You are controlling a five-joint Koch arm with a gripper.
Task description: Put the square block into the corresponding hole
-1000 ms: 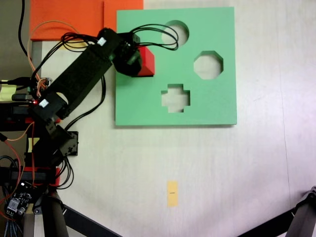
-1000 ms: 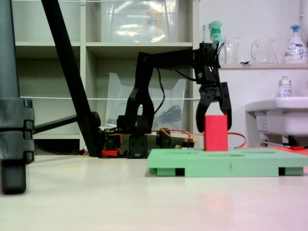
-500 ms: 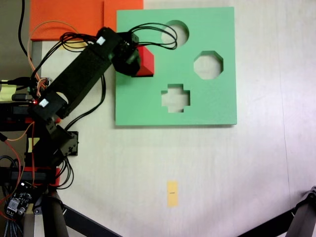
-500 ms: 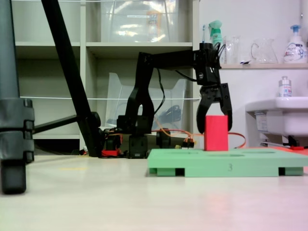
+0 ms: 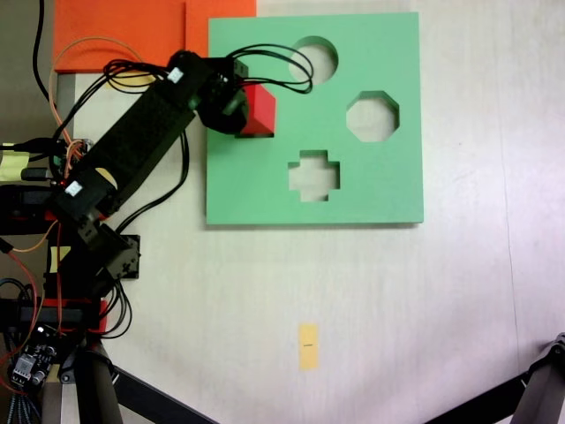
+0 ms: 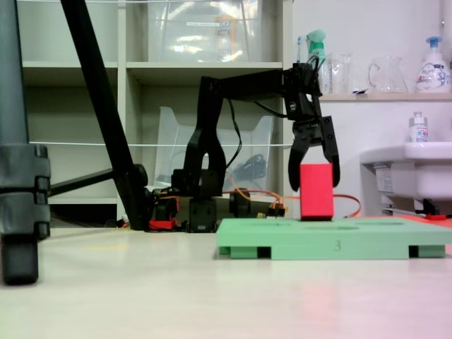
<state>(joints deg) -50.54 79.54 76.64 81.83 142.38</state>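
The square block (image 5: 260,112) is a small red cube at the upper left of the green foam board (image 5: 371,194). In a fixed view from the side the square block (image 6: 316,198) stands upright with its base at the level of the board (image 6: 332,244) top. My gripper (image 6: 315,187) comes down over it, and its two black fingers (image 6: 294,173) press against the cube's left and right sides. From above, my gripper (image 5: 243,108) and wrist cover the cube's left part. The corresponding hole is hidden under the block and gripper.
The board has a round cutout (image 5: 315,57), an octagonal cutout (image 5: 372,117) and a cross-shaped cutout (image 5: 313,174). Orange foam slabs (image 5: 119,35) lie at the upper left. A yellow tag (image 5: 307,344) lies on the table. Tripod legs (image 6: 21,212) stand near the front.
The jaws have stayed closed on the cube's sides. Wrist and cube have shifted slightly left in the top view, and the cube's top sits a little higher from the side.
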